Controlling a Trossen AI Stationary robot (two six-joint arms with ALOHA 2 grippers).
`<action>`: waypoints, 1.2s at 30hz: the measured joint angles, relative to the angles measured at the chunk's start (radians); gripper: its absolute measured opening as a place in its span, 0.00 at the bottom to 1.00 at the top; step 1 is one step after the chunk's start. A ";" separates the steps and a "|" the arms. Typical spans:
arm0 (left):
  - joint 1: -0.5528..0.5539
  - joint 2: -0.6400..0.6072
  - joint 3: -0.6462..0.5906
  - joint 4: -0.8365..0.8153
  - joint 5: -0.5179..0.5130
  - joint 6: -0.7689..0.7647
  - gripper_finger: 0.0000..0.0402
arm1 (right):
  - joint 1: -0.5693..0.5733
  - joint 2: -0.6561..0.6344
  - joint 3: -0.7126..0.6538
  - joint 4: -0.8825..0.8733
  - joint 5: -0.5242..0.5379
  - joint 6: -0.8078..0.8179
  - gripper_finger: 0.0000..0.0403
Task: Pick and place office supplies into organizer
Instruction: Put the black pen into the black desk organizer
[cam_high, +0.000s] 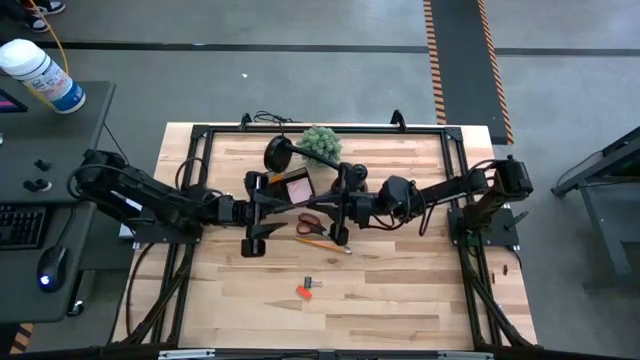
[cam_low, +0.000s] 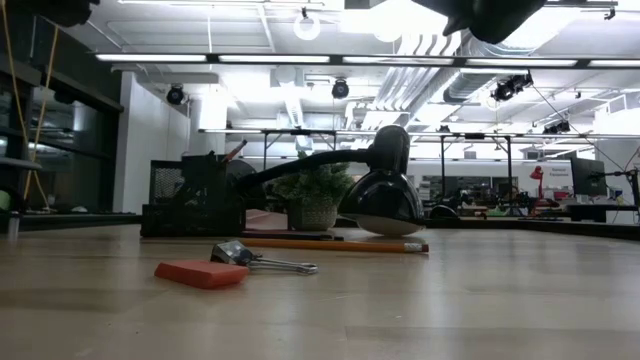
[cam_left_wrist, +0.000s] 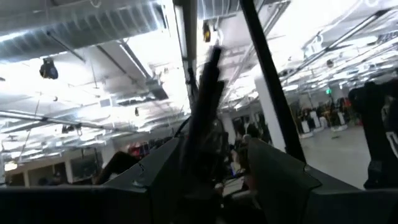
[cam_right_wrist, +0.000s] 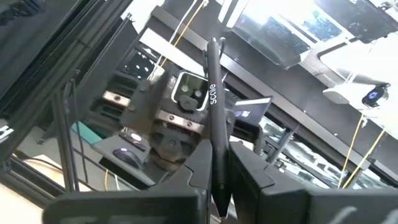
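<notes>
Overhead, right hand (cam_right_wrist: 219, 180) clenched on black pen (cam_right_wrist: 214, 118), left hand (cam_left_wrist: 211, 180) released, just opposite.

On the table right now: one organizer (cam_high: 262, 186), one pink sticky-note pad (cam_high: 298, 187), one pair of scissors (cam_high: 313, 223), one pencil (cam_high: 322, 243), one red eraser (cam_high: 304, 292), one binder clip (cam_high: 311, 283), one lamp (cam_high: 277, 154), one plant (cam_high: 321, 143). One black pen (cam_right_wrist: 214, 118) in the right hand.

Right hand (cam_right_wrist: 219, 177) grips a thin black tool (cam_right_wrist: 214, 106).
</notes>
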 joint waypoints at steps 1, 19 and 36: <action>0.000 0.002 0.000 0.004 0.002 0.001 0.45 | -0.005 0.000 0.000 0.000 0.000 0.004 0.06; 0.000 0.080 0.047 0.067 -0.088 0.011 0.45 | -0.020 0.000 0.018 -0.034 -0.043 0.040 0.06; 0.000 0.127 0.076 0.063 -0.183 0.037 0.45 | -0.018 0.000 0.038 -0.076 -0.026 0.003 0.06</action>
